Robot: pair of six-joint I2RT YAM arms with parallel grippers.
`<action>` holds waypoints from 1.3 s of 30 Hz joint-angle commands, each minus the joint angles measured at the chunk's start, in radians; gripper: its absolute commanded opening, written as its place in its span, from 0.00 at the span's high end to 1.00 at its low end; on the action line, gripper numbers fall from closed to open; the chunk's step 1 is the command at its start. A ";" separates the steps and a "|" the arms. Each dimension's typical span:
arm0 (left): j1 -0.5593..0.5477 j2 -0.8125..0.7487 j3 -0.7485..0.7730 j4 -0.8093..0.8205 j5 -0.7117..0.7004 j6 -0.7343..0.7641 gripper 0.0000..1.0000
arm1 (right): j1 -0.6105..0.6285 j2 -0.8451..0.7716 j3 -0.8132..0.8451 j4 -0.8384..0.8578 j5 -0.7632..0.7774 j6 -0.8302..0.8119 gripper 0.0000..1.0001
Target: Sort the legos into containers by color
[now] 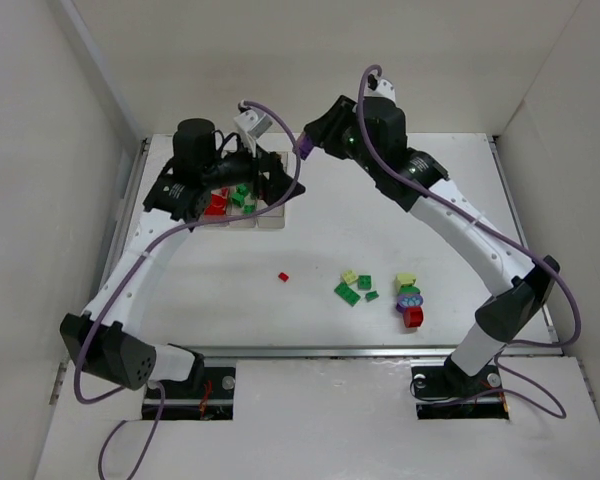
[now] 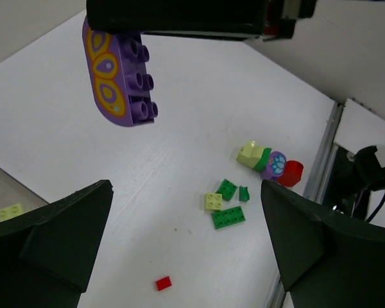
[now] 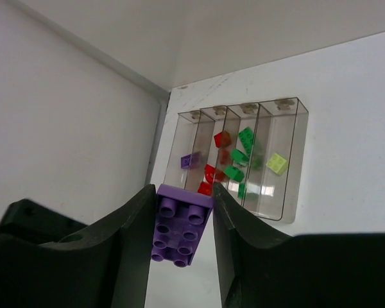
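My right gripper (image 1: 306,150) is shut on a purple lego (image 3: 179,228), held in the air to the right of the containers (image 3: 289,192). The same lego, with a yellow pattern, shows in the left wrist view (image 2: 119,77). The four clear bins hold a purple brick (image 3: 190,160), red bricks (image 3: 222,138), green bricks (image 3: 246,137) and a pale yellow one (image 3: 276,163). My left gripper (image 1: 277,186) is open and empty above the bins; its fingers (image 2: 51,237) are wide apart. Loose legos lie on the table: a red one (image 1: 283,276), green ones (image 1: 346,293), a pale yellow one (image 1: 349,276).
A small stack of pale yellow, green, purple and red pieces (image 1: 410,300) lies at the right, also seen in the left wrist view (image 2: 273,165). White walls close in the table at the left, back and right. The table's near edge has a metal rail (image 1: 360,350).
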 commanded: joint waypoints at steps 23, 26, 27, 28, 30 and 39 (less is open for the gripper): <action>-0.011 0.171 0.194 -0.119 0.117 0.017 0.00 | 0.034 -0.058 -0.113 0.143 -0.068 -0.034 1.00; -0.011 0.125 0.205 -0.251 0.156 0.179 0.00 | -0.006 -0.094 -0.168 0.283 -0.294 -0.233 1.00; 0.001 0.087 0.205 -0.277 0.167 0.282 0.00 | -0.017 -0.103 -0.190 0.316 -0.357 -0.286 1.00; 0.001 0.070 0.196 -0.302 0.180 0.330 0.00 | -0.031 -0.121 -0.200 0.326 -0.428 -0.372 1.00; 0.011 0.041 0.196 -0.377 0.202 0.414 0.00 | -0.073 -0.131 -0.211 0.326 -0.607 -0.434 1.00; 0.035 0.031 0.228 -0.530 0.304 0.614 0.21 | -0.143 -0.187 -0.259 0.326 -1.031 -0.566 1.00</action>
